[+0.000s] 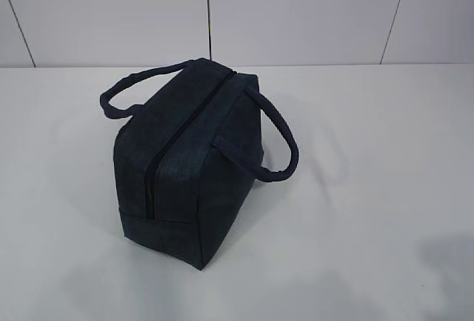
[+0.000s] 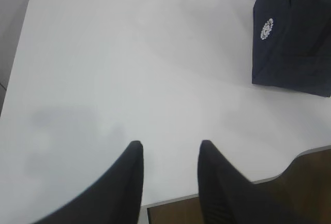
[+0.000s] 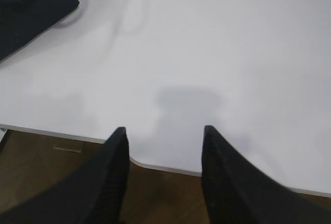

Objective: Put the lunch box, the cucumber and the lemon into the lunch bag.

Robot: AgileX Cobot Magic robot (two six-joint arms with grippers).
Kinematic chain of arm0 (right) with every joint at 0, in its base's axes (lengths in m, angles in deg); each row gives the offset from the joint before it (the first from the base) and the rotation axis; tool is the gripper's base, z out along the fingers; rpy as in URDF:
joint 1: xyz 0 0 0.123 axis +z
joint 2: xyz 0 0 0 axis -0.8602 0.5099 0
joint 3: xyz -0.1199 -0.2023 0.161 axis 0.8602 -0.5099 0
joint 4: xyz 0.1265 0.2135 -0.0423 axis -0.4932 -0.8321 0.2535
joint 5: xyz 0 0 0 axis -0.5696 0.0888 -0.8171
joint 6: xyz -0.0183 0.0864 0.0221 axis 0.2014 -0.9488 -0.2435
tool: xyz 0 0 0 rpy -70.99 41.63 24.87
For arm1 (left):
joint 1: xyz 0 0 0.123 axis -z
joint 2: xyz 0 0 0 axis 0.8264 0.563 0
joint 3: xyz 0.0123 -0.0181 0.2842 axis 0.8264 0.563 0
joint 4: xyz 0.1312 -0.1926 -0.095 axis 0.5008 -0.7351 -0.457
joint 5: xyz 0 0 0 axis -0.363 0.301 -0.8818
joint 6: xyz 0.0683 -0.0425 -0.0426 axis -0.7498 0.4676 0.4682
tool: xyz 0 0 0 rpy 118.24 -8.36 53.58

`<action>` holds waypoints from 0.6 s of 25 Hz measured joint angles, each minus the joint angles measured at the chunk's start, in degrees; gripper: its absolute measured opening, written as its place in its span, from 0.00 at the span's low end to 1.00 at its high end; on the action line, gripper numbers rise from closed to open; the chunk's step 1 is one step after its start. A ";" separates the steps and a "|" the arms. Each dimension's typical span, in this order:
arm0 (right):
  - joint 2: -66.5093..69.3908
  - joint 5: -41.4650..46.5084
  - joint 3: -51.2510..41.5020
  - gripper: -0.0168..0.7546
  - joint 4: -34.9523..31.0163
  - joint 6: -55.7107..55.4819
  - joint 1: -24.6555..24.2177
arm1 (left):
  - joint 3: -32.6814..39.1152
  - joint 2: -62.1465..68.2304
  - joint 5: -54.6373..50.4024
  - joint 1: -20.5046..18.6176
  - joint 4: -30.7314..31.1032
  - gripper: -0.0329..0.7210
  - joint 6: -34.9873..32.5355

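Note:
The dark navy lunch bag (image 1: 191, 164) stands on the white table, its top zipper shut and both loop handles hanging to the sides. Its end with a small white logo shows at the upper right of the left wrist view (image 2: 292, 32), and one corner of the lunch bag (image 3: 31, 6) fills the upper left of the right wrist view. My left gripper (image 2: 170, 144) hovers open over the table's near edge with nothing between its fingers. My right gripper (image 3: 164, 129) is open too, empty, above the front edge. The lunch box, the cucumber and the lemon are out of view.
The white table (image 1: 370, 187) runs back to a pale panelled wall (image 1: 296, 10). Brown floor (image 3: 160, 198) shows beyond the table's front edge under both grippers. Neither arm appears in the exterior view.

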 joint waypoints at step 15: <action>0.00 0.00 0.00 0.47 0.00 0.00 0.00 | 0.00 0.00 0.00 0.00 0.00 0.36 0.00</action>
